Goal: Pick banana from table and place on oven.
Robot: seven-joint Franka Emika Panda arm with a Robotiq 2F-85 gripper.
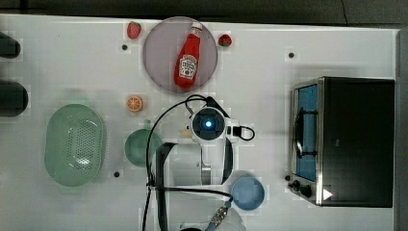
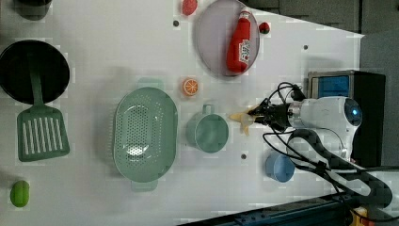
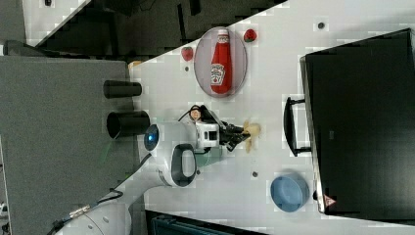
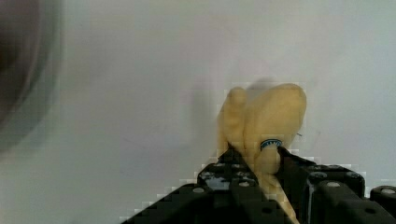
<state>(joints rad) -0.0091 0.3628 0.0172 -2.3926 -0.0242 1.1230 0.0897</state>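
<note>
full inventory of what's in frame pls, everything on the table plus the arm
banana: 1, pale yellow, between tool fingers, beside cup
oven: 1, black top, top view's right
table: 1, white
ketchup bottle: 1, red, lying on plate
plate: 1, grey
strawberries: 2, red, flanking plate
orange slice: 1
colander: 1, green
cup: 1, green
bowl: 1, blue
spatula: 1, green
pan: 1, black
lime: 1, green
tool: 1, black, closed on banana

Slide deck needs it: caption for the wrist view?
Wrist view: black claw closed around the pale yellow banana on the white table.
</note>
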